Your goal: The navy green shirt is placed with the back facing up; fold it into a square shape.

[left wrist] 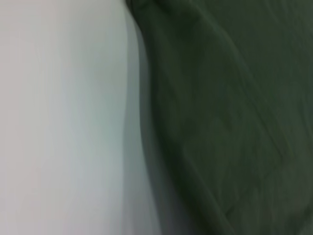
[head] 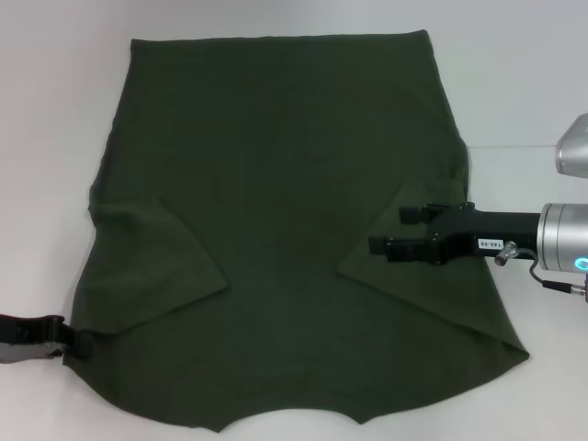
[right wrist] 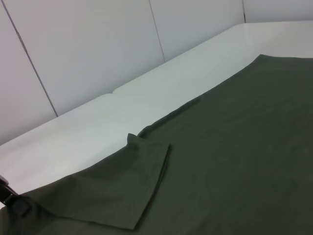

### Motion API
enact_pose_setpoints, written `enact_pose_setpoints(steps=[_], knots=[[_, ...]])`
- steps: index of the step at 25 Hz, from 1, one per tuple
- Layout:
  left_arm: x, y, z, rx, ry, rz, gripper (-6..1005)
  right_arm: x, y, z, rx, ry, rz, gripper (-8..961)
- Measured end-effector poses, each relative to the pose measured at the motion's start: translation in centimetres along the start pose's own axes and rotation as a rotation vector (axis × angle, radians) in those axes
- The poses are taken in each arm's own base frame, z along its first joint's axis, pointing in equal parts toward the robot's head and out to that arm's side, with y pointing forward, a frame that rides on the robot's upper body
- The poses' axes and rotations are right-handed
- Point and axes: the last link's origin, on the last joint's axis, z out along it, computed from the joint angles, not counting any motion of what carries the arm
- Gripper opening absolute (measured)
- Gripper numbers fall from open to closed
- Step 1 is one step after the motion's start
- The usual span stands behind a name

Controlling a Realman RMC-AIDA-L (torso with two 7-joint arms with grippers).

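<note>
Head view: large dark olive-green short-sleeved shirt (head: 285,230) of soft matte fabric is lying flat on the white worktop (head: 514,73), filling most of it, both sleeves folded inward over the body. Right black gripper (head: 378,230) is reaching in from 3 o'clock, sitting over the folded right sleeve, fingers apart and released, holding nothing. Left black gripper (head: 78,342) is sitting at 8 o'clock, right at the shirt's lower-left edge; can't tell whether it's clenched or grasping fabric. Left wrist view is showing the shirt's edge (left wrist: 220,122) against bare worktop. Right wrist view is showing the far folded sleeve (right wrist: 132,191) lying flat.
</note>
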Motion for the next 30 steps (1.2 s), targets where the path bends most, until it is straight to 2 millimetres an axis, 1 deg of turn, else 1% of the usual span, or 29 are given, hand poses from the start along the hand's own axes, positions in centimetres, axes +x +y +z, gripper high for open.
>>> enact_pose_setpoints(steps=[4, 17, 21, 25, 27, 30], knots=[[0.0, 0.0, 0.0, 0.000, 0.000, 0.000, 30, -0.1, 0.0, 0.0, -0.001, 0.000, -0.001, 913], [0.0, 0.0, 0.0, 0.000, -0.001, 0.004, 30, 0.0, 0.0, 0.0, -0.001, 0.001, 0.002, 913], [0.0, 0.0, 0.0, -0.002, 0.002, 0.003, 29, -0.2, -0.2, -0.4, -0.002, 0.005, 0.063, 913], [0.0, 0.1, 0.2, 0.001, 0.006, 0.003, 30, -1.3, -1.1, -2.3, -0.024, 0.015, 0.221, 913], [0.0, 0.1, 0.2, 0.001, 0.007, 0.004, 30, -1.9, -1.7, -3.9, -0.036, 0.027, 0.331, 913], [0.1, 0.1, 0.2, -0.003, 0.006, 0.005, 30, -2.3, -2.3, -6.0, -0.045, 0.052, 0.506, 913]])
